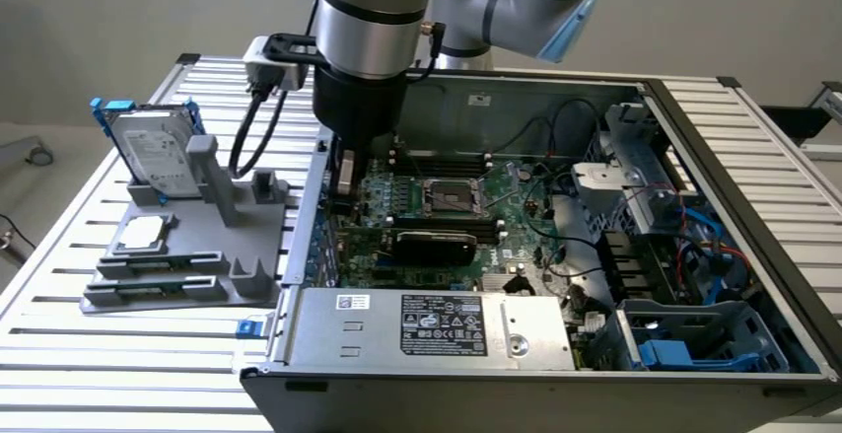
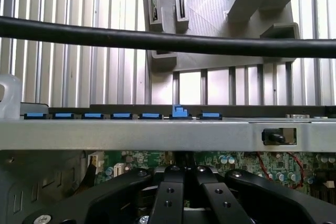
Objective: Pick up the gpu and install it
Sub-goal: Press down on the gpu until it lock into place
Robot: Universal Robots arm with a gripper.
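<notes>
We begin with the surface (image 1: 79, 295), a slatted aluminium bench that carries everything. On it lies the open computer case (image 1: 736, 147), laid on its side so that the motherboard (image 1: 455, 206) faces upward and its slots can be reached from above. Along the case's near edge sits the power supply (image 1: 441, 326). To the exterior view's left stands a grey fixture (image 1: 177, 275), which holds spare parts apart and in fixed positions for picking: a hard drive (image 1: 152, 152) in a blue frame stands upright in it, and a small square processor chip (image 1: 142, 233) lies flat below.

The arm (image 1: 369, 38) reaches down into the case near its wall on the exterior view's left. The gpu (image 1: 435, 246) lies low on the motherboard, its black shroud up, between the processor socket (image 1: 448, 194) and the power supply. It appears seated in its slot, though we cannot confirm full seating. The arm's lower end stands beside it, toward the case wall, and we see nothing held there.

The exterior view gives the overall layout and the card's position. The wrist view supplies what it lacks: the gripper (image 2: 185, 174), its black fingers (image 2: 168, 198) pressed together with nothing between them, just above the board. Beyond it run the case's rear wall (image 2: 157, 135), a row of blue slot retainers (image 2: 121, 115), one clip (image 2: 180, 112) raised above the others, and a black cable (image 2: 157, 40)
</notes>
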